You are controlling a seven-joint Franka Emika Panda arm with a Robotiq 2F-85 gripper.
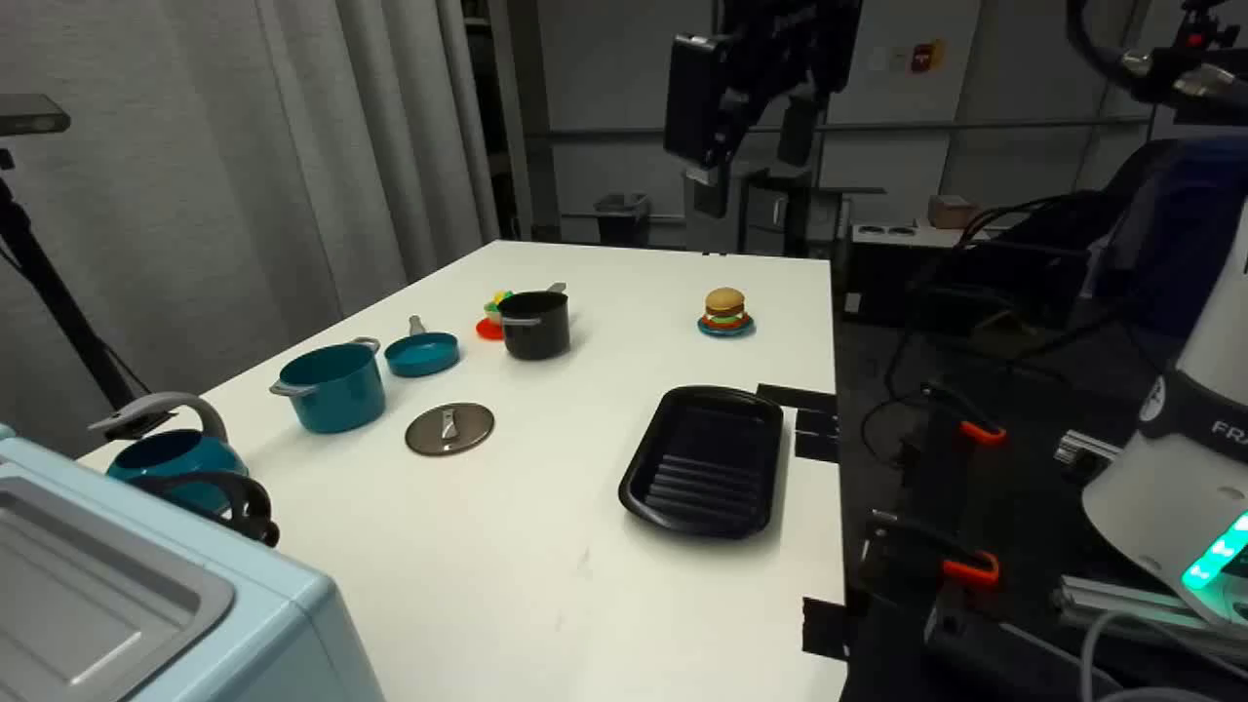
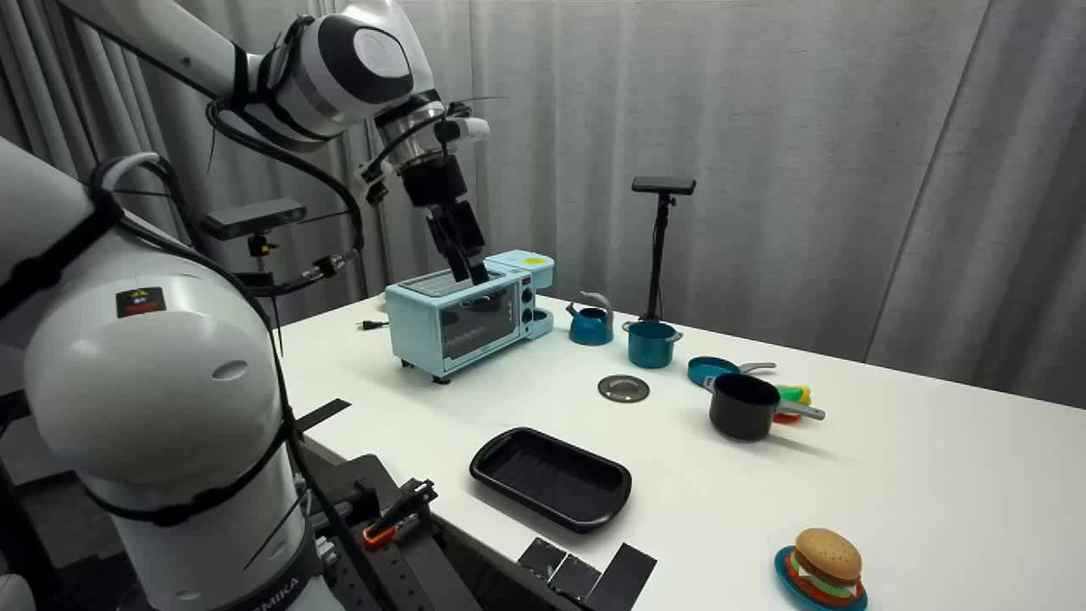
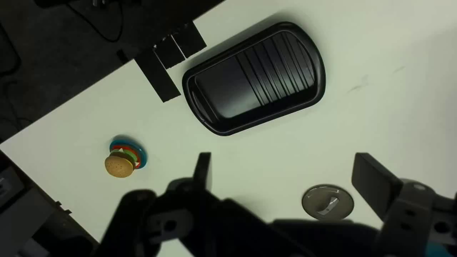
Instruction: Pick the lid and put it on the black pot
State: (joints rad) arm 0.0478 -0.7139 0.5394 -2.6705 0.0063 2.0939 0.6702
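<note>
Desk (image 1: 507, 624) with a smooth white top, faintly scuffed, spreads across both exterior views. Grey curtains (image 2: 764, 170) hang in long folds behind it; pale wall panels (image 1: 624, 58) stand farther back, and a dark floor (image 3: 53, 85) shows past the edge. Black tape (image 3: 157, 75) lies at that edge, just beside a ribbed black roasting pan (image 3: 257, 78). A light-blue toaster oven (image 2: 462, 327) stands on the desk, and a toy burger (image 1: 724, 305) sits on a teal saucer (image 3: 143, 157).

The round smoky-grey lid (image 1: 449, 430) lies flat on the desk, near the teal stockpot (image 1: 339, 400) and apart from the black saucepan (image 2: 745, 412). Being a circle, it has direction only through its short grey bar handle (image 3: 328, 206), which faces up; in the wrist view that bar's long axis slants from upper right to lower left. The saucepan stands upright, mouth facing upward; in an exterior view its long grey handle (image 2: 802, 411) points right, with a small grip (image 2: 709, 384) on the opposite side. The pincer (image 3: 284, 157) hangs in the air above the desk, its two fingers (image 3: 373, 184) spread wide, with a broad gap between the tips.
</note>
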